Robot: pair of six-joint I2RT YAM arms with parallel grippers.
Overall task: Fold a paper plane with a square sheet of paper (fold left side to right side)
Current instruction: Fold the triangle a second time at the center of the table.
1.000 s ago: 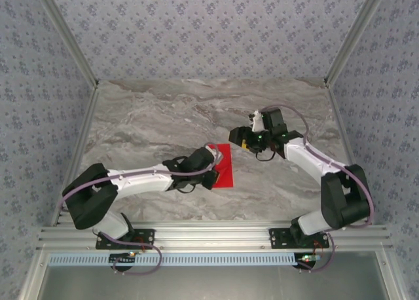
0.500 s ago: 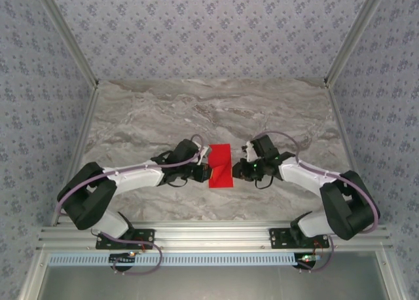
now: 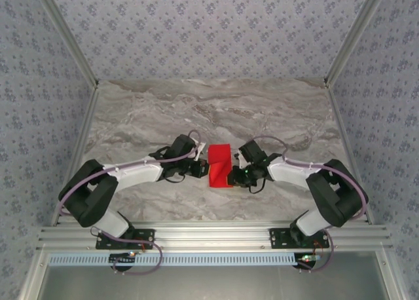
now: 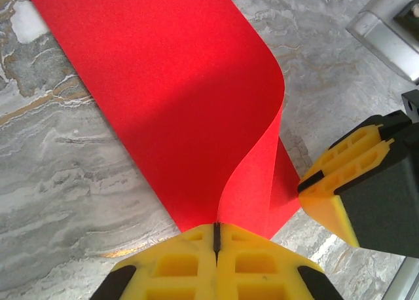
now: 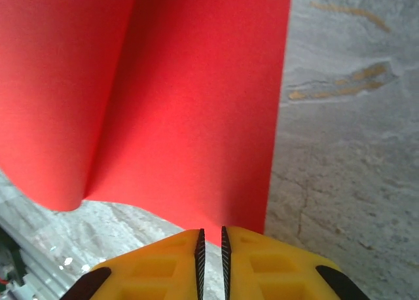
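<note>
The square sheet of paper (image 3: 219, 166) lies on the counter (image 3: 150, 123) between the two arms, its left half raised in a soft, uncreased curl. The left tool (image 4: 215, 229) is closed tight on that raised edge. The right tool (image 5: 211, 233) is all but closed, apparently nipping the lower layer's corner. Step in hand: the left-to-right fold. The next move calls for matching the edges, then flattening the crease.

You are reading no legible txt in any view: no label, brand, no. or sign is showing on any surface.
</note>
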